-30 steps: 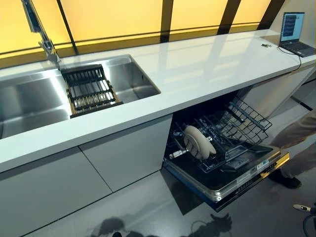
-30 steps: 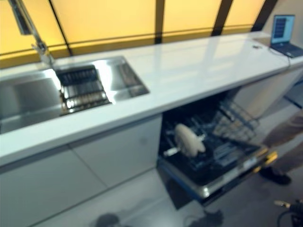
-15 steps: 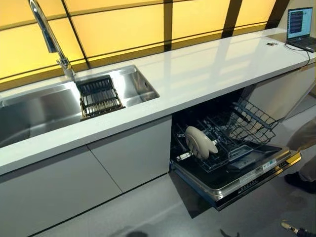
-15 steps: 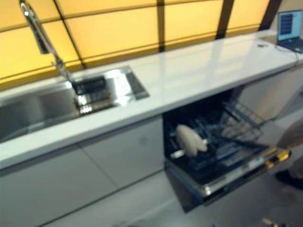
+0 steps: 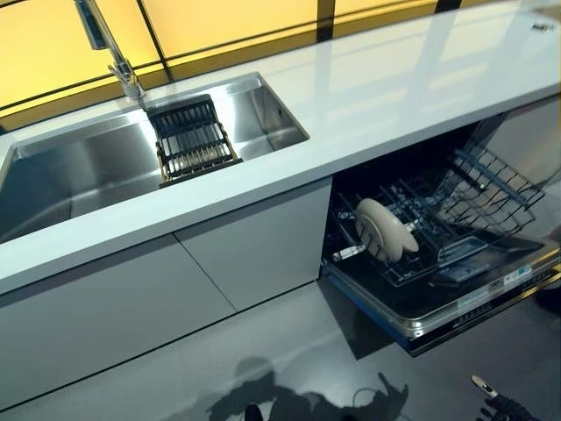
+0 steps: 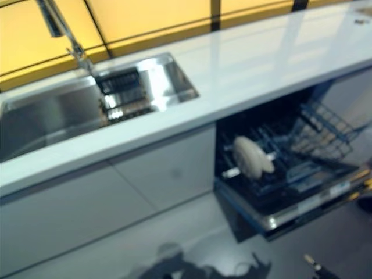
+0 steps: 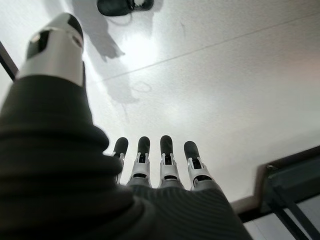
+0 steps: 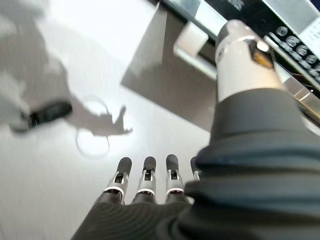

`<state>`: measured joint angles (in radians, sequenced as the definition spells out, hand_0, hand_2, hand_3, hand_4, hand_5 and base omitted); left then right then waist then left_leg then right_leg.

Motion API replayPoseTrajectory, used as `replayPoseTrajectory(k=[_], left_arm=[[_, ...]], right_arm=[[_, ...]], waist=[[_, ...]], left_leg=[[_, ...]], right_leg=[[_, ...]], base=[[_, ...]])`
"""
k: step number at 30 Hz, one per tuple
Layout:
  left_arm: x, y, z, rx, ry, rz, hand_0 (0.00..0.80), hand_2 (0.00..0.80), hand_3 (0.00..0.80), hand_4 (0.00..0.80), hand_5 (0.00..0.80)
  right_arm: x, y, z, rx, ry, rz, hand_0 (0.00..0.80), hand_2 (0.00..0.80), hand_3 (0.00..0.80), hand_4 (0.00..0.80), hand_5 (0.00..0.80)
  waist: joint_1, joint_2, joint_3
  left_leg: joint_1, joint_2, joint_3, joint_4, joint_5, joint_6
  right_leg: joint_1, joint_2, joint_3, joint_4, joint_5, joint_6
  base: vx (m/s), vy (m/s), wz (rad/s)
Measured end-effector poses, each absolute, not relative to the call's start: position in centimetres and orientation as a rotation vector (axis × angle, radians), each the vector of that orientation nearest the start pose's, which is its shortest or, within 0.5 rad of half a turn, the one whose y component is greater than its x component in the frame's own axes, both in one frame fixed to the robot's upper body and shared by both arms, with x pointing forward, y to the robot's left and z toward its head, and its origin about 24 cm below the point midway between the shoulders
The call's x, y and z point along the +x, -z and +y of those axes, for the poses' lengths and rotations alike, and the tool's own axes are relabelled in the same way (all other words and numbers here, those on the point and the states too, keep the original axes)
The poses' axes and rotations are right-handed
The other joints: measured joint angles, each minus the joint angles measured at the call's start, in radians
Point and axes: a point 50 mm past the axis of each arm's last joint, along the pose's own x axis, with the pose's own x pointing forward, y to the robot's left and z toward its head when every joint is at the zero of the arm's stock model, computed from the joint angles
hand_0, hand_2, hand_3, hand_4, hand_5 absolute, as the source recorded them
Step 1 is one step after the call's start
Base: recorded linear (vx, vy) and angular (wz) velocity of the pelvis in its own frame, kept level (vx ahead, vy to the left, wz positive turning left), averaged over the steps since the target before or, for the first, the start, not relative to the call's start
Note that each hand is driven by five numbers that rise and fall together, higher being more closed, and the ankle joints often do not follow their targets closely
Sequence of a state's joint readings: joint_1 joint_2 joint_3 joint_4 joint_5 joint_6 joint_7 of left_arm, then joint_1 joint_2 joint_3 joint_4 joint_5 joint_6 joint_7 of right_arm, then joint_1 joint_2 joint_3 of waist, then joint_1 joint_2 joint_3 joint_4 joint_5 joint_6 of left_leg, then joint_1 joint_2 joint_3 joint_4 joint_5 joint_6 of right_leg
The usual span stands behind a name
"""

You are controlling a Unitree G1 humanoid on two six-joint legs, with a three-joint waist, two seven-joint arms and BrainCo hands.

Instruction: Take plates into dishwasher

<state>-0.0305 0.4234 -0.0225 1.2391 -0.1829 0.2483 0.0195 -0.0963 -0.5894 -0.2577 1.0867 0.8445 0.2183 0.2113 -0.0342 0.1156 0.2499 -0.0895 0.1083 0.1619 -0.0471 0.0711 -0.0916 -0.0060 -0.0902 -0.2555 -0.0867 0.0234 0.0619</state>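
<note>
Left eye view is showing two plates [image 5: 386, 230] standing in the dishwasher [image 5: 456, 303] rack; both hands [image 7: 165, 170] [image 8: 150, 180] are hanging released, holding nothing, so fetch the next plate and slot it upright beside them.

The left hand [image 7: 150, 170] shows in its own wrist view with its fingers [image 7: 167, 160] straight in a row and its thumb [image 7: 57, 47] held apart, nothing between them. The right hand [image 8: 150, 185] shows likewise in its wrist view: fingers [image 8: 146, 177] extended side by side, thumb [image 8: 245, 55] standing clear, holding nothing. In the left eye view only the right hand's fingertips [image 5: 498, 405] show, at the lower right corner
</note>
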Motion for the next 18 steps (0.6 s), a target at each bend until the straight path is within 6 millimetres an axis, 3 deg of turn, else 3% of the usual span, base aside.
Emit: replayPoseTrajectory(k=[3, 7, 14, 18], left_arm=[[8.2, 13.9, 30.8, 0.188, -0.396, 1.375, 0.000, 0.000, 0.000, 0.000, 0.000], [8.4, 14.0, 30.5, 0.161, -0.412, 1.350, 0.000, 0.000, 0.000, 0.000, 0.000], [8.6, 14.1, 30.1, 0.162, -0.410, 1.329, 0.000, 0.000, 0.000, 0.000, 0.000], [8.3, 14.5, 29.5, 0.184, -0.395, 1.337, 0.000, 0.000, 0.000, 0.000, 0.000]], right_arm=[[17.0, 6.7, -36.0, 0.651, 0.532, 0.608, 0.000, 0.000, 0.000, 0.000, 0.000], [17.8, 6.5, -35.4, 0.718, 0.490, 0.547, 0.000, 0.000, 0.000, 0.000, 0.000], [20.7, 4.5, -35.2, 0.761, 0.434, 0.399, 0.000, 0.000, 0.000, 0.000, 0.000], [21.0, 4.1, -35.4, 0.783, 0.443, 0.345, 0.000, 0.000, 0.000, 0.000, 0.000]], waist=[[-0.003, -0.004, 0.019], [0.001, -0.006, 0.039], [0.021, 0.029, 0.061], [0.023, 0.043, 0.067]], left_leg=[[-0.009, 0.002, 0.001, -0.003, 0.000, 0.000], [-0.011, -0.002, 0.001, -0.013, 0.004, 0.002], [-0.011, -0.009, -0.001, -0.016, 0.009, 0.007], [-0.022, -0.014, -0.003, -0.027, 0.020, 0.010]], right_leg=[[-0.012, -0.001, 0.001, -0.002, 0.000, 0.001], [-0.017, -0.006, 0.000, -0.003, 0.000, 0.002], [-0.019, -0.012, -0.003, -0.004, 0.004, 0.008], [-0.033, -0.014, -0.004, -0.004, 0.008, 0.010]], base=[[-0.050, 0.021, -0.02], [-0.022, 0.016, 0.00], [-0.074, -0.003, 0.01], [-0.092, 0.016, 0.01]])
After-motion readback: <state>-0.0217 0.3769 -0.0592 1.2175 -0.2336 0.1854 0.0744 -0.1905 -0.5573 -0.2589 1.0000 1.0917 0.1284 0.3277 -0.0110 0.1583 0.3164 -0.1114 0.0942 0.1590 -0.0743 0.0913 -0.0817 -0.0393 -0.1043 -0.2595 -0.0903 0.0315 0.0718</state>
